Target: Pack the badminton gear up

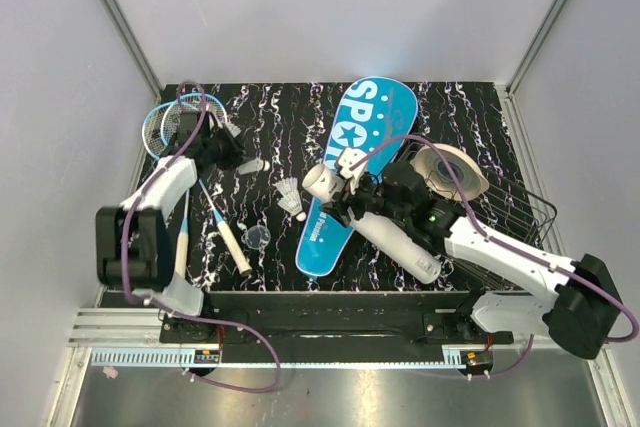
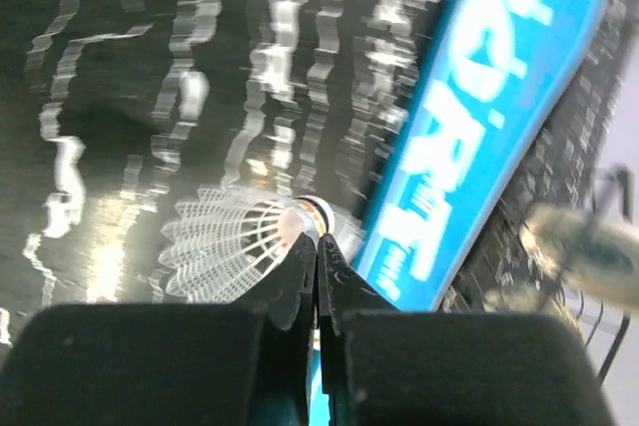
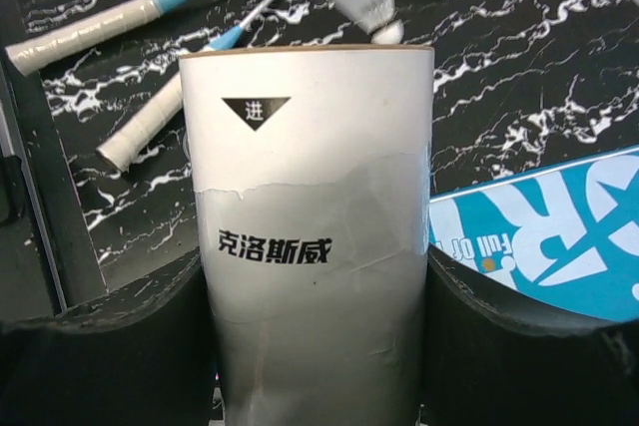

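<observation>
Two shuttlecocks lie loose on the black marbled table, just left of the blue SPORT cover, so the packing looks barely begun. The left gripper has its fingers pressed nearly together at the cork of a third shuttlecock. That one shows sharp against a smeared background, so I take it as pinched and held rather than lying free. The right gripper is clamped on either side of the long white tube, which lies across the cover's narrow half with its open mouth toward the loose shuttlecocks. I can't see into the tube, so I cannot tell whether anything is inside. Both rackets lie bare at the far left, heads overlapping and handles toward the arms, well apart from the cover. The cover lies flat with nothing visibly in it. By my reckoning the shuttlecocks, the rackets and the closing up are all left to do.
</observation>
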Robot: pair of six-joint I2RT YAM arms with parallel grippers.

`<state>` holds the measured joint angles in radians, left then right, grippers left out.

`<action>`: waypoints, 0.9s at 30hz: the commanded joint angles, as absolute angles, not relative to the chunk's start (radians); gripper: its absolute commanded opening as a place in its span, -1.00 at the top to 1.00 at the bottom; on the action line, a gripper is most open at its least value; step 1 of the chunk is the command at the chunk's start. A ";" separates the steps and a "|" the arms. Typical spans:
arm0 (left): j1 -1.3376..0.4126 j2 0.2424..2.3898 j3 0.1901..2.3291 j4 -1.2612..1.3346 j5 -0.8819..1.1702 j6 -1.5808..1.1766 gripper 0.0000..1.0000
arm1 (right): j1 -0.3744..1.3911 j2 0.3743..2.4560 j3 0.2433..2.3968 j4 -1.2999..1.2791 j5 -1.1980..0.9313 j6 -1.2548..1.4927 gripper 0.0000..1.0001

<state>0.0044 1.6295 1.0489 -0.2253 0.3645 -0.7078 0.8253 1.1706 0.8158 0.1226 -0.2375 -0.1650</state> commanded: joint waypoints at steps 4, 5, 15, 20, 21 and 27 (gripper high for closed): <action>-0.139 1.175 1.129 -0.451 0.521 -0.335 1.00 | 0.819 1.238 0.885 0.006 -0.251 -0.238 0.45; -0.165 1.139 1.102 -0.468 0.550 -0.310 1.00 | 0.819 1.238 0.884 0.005 -0.264 -0.245 0.45; -0.351 0.954 1.040 -0.468 0.712 -0.262 1.00 | 0.819 1.220 0.884 0.018 -0.368 -0.270 0.44; -0.433 0.974 1.037 -0.457 0.670 -0.258 1.00 | 0.819 1.184 0.854 0.060 -0.405 -0.247 0.44; -0.437 0.983 1.038 -0.448 0.686 -0.273 1.00 | 0.821 1.175 0.850 0.070 -0.411 -0.244 0.44; -0.505 1.018 1.009 -0.243 0.771 -0.412 1.00 | 0.819 1.155 0.838 0.092 -0.431 -0.229 0.45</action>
